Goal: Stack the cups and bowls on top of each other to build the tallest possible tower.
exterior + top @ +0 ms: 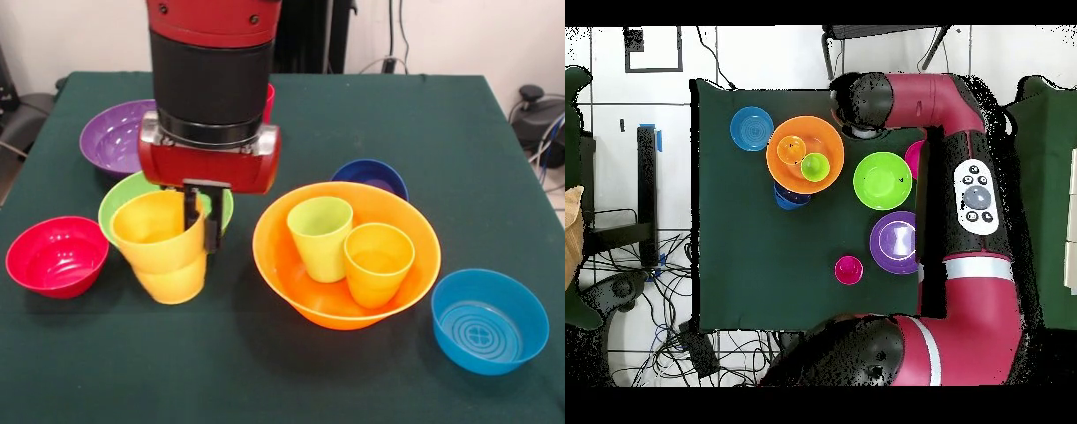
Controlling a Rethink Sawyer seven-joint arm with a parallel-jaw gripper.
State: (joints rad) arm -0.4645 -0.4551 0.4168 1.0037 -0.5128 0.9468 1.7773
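My gripper (pixel 199 223) is shut on the rim of the yellow cup (pixel 159 243), one finger inside and one outside. The cup hangs tilted just in front of the lime green bowl (pixel 124 193); I cannot tell if its base touches the table. The big orange bowl (pixel 296 296) stands at centre right with the light green cup (pixel 320 237) and the orange cup (pixel 378 262) upright side by side inside it. In the overhead view the arm (pixel 965 190) hides my gripper and the yellow cup. That view shows the orange bowl (pixel 827 135) and the lime green bowl (pixel 882 180).
The red bowl (pixel 57 256) sits at the left and the purple bowl (pixel 115 134) at the back left. The dark blue bowl (pixel 371 174) is behind the orange bowl. The light blue bowl (pixel 490 320) is at the front right. The red cup (pixel 268 102) peeks out from behind the arm.
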